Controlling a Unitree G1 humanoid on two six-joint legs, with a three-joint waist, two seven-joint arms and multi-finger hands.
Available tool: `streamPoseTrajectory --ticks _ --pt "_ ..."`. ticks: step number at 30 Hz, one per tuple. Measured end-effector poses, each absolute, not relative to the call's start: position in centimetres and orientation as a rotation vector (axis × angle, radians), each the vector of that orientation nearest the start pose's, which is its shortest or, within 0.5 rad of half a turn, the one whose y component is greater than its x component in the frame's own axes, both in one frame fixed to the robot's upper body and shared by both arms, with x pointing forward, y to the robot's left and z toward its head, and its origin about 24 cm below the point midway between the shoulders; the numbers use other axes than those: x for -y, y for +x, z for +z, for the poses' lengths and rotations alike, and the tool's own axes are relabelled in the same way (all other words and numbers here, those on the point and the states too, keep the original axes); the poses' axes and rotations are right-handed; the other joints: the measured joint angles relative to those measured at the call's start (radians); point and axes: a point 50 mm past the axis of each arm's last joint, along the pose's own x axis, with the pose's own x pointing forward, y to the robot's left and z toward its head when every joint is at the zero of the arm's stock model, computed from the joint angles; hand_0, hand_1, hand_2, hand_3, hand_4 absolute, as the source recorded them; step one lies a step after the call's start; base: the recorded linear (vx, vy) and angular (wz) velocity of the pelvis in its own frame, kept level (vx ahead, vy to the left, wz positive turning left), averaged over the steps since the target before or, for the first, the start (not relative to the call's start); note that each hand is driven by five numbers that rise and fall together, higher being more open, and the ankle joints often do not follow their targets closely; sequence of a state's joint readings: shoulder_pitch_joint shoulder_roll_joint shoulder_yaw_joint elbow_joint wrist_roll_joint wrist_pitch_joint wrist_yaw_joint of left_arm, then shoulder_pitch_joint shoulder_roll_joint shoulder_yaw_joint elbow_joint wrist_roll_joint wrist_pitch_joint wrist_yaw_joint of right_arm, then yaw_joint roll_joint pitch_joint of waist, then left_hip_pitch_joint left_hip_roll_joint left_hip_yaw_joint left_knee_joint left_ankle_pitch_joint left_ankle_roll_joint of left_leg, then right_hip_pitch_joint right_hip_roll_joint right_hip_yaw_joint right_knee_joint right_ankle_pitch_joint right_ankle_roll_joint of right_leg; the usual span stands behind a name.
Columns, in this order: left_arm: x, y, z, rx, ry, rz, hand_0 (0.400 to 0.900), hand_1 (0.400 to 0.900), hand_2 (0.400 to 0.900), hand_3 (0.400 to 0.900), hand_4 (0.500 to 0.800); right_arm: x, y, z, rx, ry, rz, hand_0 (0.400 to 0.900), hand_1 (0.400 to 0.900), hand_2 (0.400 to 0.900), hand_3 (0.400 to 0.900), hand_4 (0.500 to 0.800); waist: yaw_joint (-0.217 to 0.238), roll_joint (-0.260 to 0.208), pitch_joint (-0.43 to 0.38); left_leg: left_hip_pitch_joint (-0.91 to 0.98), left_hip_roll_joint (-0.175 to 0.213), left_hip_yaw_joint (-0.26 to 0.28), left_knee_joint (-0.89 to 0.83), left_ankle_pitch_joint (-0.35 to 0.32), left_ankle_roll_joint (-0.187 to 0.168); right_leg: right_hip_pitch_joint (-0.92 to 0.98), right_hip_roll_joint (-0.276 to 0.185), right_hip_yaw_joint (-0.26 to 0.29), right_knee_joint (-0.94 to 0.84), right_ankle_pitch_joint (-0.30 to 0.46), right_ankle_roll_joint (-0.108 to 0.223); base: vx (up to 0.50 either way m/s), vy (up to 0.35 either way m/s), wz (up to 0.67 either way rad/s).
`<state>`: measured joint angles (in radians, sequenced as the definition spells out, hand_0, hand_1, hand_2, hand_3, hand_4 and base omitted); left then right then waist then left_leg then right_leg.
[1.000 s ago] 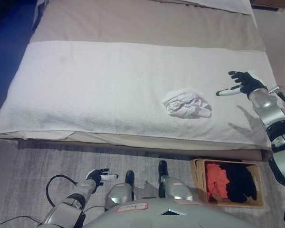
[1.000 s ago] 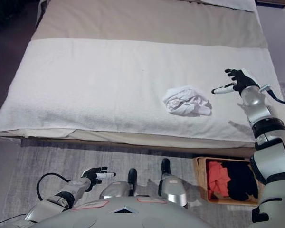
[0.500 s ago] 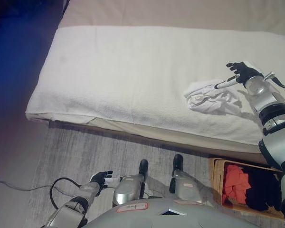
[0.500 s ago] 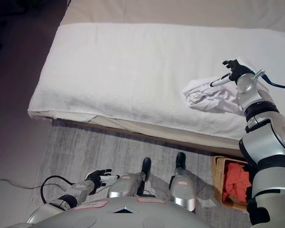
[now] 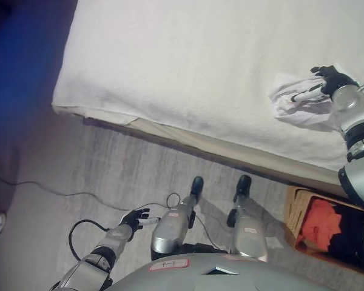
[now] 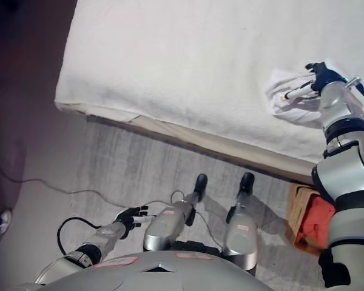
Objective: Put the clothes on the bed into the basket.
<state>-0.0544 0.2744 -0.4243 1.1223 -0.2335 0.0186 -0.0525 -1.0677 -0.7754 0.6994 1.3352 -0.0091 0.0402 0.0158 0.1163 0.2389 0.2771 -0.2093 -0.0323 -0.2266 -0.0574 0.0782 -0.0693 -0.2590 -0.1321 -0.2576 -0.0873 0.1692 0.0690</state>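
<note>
Right hand [image 5: 329, 79], dark with white tips, is stretched out over the far right side of the wide bed with the white fuzzy blanket [image 5: 188, 66]. Its silver-grey arm comes up from the lower right and reaches across the bed's front edge. The hand is right above the small crumpled white piece of clothing [image 5: 297, 102]. One long finger with a white tip points to the left across the cloth, and the other fingers are spread open above the folds. I cannot tell if the hand is touching the cloth. The white clothing lies on the blanket, near the front edge of the bed, and is bunched up under the hand. Down on the grey striped rug [image 5: 133, 176], the woven tan basket [image 5: 298, 209] stands just in front of the bed, under the right arm. Inside it are a bright orange-red cloth [image 5: 318, 221] and a black cloth [image 5: 346, 236] beside it. The left hand [image 6: 132, 216] hangs low over the rug at the lower left, well apart from the bed, with its fingers spread loose and holding nothing. No writing can be read anywhere.
</note>
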Motion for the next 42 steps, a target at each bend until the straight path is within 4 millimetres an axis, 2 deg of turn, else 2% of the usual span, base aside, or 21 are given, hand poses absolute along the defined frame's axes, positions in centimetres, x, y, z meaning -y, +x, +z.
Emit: streamPoseTrajectory --ticks 8,9,10,11,12,13,19,32,36,42 --pt "-19.9 13.5 -14.9 -1.076 0.247 -0.195 0.900 0.900 0.900 0.900 0.800 36.1 36.4 17.9 -0.413 -1.096 -0.355 0.900 0.900 0.900 0.900 0.800 0.009 0.049 0.025 -0.017 -0.012 0.008 -0.009 0.012 -0.004 -0.020 -0.013 -0.001 0.000 0.001 0.001 -0.01 0.003 0.02" --pt "-19.7 13.7 -14.8 -1.066 0.242 -0.203 0.900 0.900 0.900 0.900 0.800 36.4 36.3 18.1 -0.414 -1.096 -0.366 0.859 0.859 0.859 0.859 0.775 0.013 0.055 0.028 -0.017 -0.013 0.009 -0.009 0.012 -0.004 -0.020 -0.015 -0.001 0.000 0.001 0.001 0.00 0.000 0.00" --pt "-19.6 13.9 -14.7 -1.055 0.239 -0.210 0.900 0.900 0.900 0.900 0.800 36.7 36.1 18.4 -0.415 -1.097 -0.378 0.669 0.669 0.669 0.669 0.661 0.022 0.062 0.031 -0.017 -0.014 0.011 -0.009 0.012 -0.004 -0.021 -0.017 0.000 0.000 0.001 0.001 0.00 0.000 0.00" --pt "-19.4 14.1 -14.6 -1.044 0.236 -0.217 0.900 0.900 0.900 0.900 0.800 37.1 35.9 18.7 -0.415 -1.098 -0.393 0.624 0.624 0.624 0.624 0.634 0.024 0.069 0.034 -0.018 -0.016 0.011 -0.009 0.012 -0.004 -0.021 -0.019 0.000 0.000 0.001 0.001 0.00 0.000 0.00" --pt "-19.4 14.1 -14.6 -1.038 0.234 -0.221 0.900 0.900 0.900 0.900 0.800 37.3 35.9 19.0 -0.413 -1.098 -0.402 0.524 0.524 0.524 0.524 0.574 0.025 0.075 0.036 -0.018 -0.017 0.011 -0.009 0.013 -0.005 -0.021 -0.020 -0.001 0.000 0.001 0.001 0.00 0.000 0.00" --pt "-19.3 14.2 -14.6 -1.036 0.233 -0.223 0.900 0.900 0.900 0.900 0.800 37.5 35.7 19.1 -0.412 -1.097 -0.410 0.400 0.400 0.400 0.400 0.500 0.025 0.081 0.038 -0.018 -0.019 0.011 -0.009 0.016 -0.010 -0.021 -0.023 -0.002 0.000 0.001 0.001 0.00 0.000 0.00" --pt "-19.2 14.3 -14.5 -1.029 0.228 -0.233 0.900 0.900 0.900 0.900 0.800 38.2 35.3 19.7 -0.405 -1.061 -0.450 0.400 0.400 0.400 0.400 0.500 0.023 0.091 0.042 -0.018 -0.024 0.013 -0.009 0.019 -0.013 -0.020 -0.028 -0.001 0.000 0.001 0.001 0.00 0.011 -0.02" --pt "-19.2 14.9 -14.3 -1.019 0.234 -0.230 0.900 0.900 0.900 0.900 0.800 38.0 35.4 19.5 -0.414 -1.042 -0.439 0.400 0.400 0.400 0.400 0.500 0.006 0.091 0.048 -0.004 -0.026 0.031 -0.006 0.019 -0.013 -0.007 -0.029 0.007 0.001 0.004 0.005 0.00 0.013 -0.08" --pt "-19.3 15.3 -14.4 -1.034 0.242 -0.209 0.900 0.900 0.900 0.900 0.800 37.5 35.7 19.2 -0.414 -1.021 -0.411 0.400 0.400 0.400 0.400 0.500 -0.030 0.065 0.066 0.020 -0.029 0.044 0.003 0.018 -0.012 0.018 -0.026 0.015 0.002 0.005 0.007 0.01 0.028 -0.23" --pt "-19.8 16.6 -14.1 -1.032 0.256 -0.182 0.900 0.900 0.900 0.900 0.800 37.1 36.0 18.8 -0.430 -1.007 -0.393 0.400 0.400 0.400 0.400 0.500 -0.065 -0.025 0.065 0.064 -0.026 0.099 -0.010 0.017 -0.010 0.030 -0.019 0.073 0.002 0.017 0.014 0.02 0.015 -0.34"
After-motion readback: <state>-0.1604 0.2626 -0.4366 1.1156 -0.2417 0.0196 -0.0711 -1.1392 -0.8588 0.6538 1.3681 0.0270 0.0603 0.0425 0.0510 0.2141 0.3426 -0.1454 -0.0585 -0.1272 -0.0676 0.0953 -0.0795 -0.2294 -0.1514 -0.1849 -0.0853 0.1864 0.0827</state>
